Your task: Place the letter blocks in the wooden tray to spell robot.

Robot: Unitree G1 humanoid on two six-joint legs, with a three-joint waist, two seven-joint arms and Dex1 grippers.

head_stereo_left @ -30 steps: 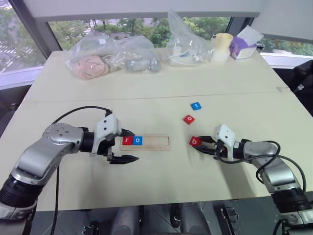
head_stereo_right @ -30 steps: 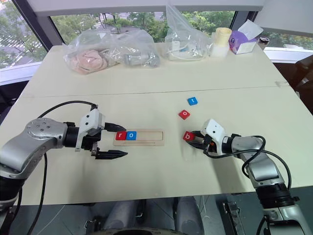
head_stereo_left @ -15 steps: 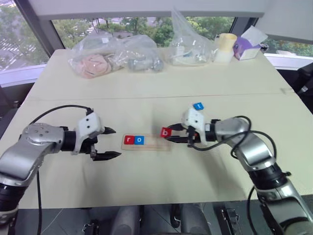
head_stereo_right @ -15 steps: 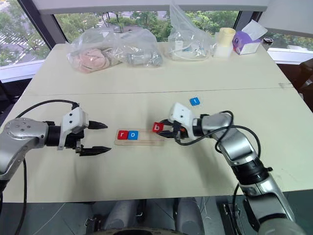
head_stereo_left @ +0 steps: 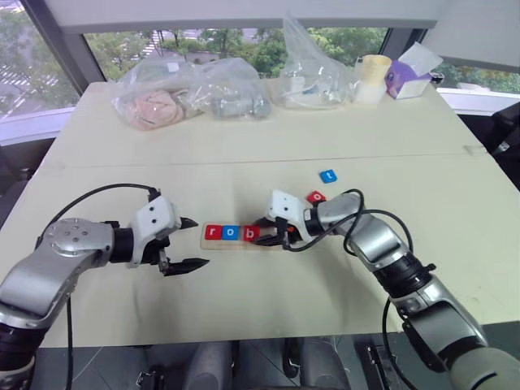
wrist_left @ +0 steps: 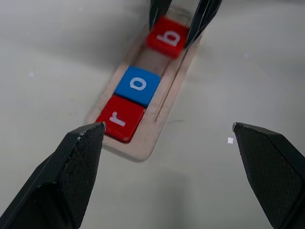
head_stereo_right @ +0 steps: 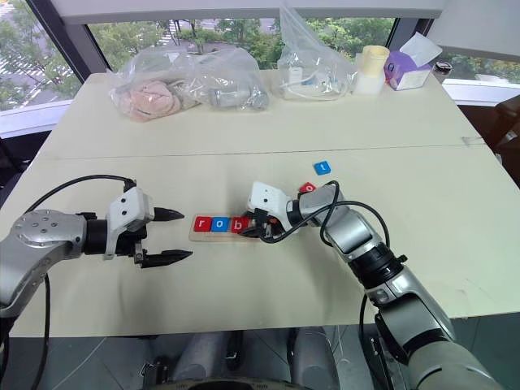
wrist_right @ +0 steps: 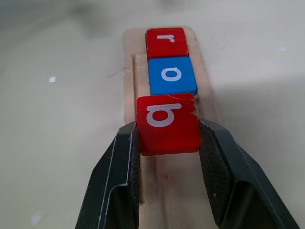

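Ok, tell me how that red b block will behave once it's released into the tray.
The red b block looks rigid and flat, so it should settle without rolling. Pinched between the right tool fingers just over the wooden tray, it probably won't tip far.

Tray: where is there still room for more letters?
The wooden tray is bare past the red b block, under the right gripper. Its other end is crowded: the r block and blue o block.

Both arms are silver-grey metal with rounded joint housings and black bands at the wrists. Each wrist carries a white boxy block. The left gripper [head_stereo_left: 189, 242] and right gripper [head_stereo_left: 262, 230] each have 2 black pointed fingers. Loose black cables loop along both forearms.
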